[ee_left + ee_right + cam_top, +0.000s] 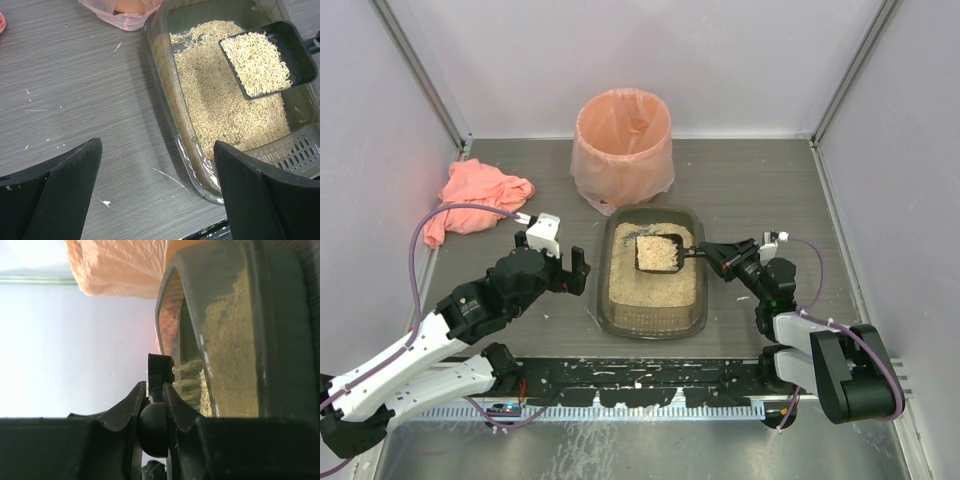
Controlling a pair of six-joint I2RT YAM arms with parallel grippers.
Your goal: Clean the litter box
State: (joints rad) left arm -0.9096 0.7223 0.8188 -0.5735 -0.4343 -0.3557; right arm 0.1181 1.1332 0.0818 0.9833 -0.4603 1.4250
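Note:
The litter box (654, 325), a dark translucent tray of beige granules, lies at the table's middle. Above the granules hangs a black scoop (660, 252) heaped with litter, held level. My right gripper (713, 250) is shut on its handle from the right. In the right wrist view the gripper (154, 386) clamps the handle's round end (153, 427), with the litter box wall (220, 315) beyond. My left gripper (572, 272) is open just left of the litter box, holding nothing. The left wrist view shows its gripper (157, 150) over bare table, beside the box rim (167, 95) and the scoop (295, 50).
A round bin lined with a peach bag (623, 145) stands right behind the litter box. A pink cloth (475, 205) lies at the back left. A grey slotted piece (297, 150) sits at the box's near end. Stray granules dot the table (75, 100).

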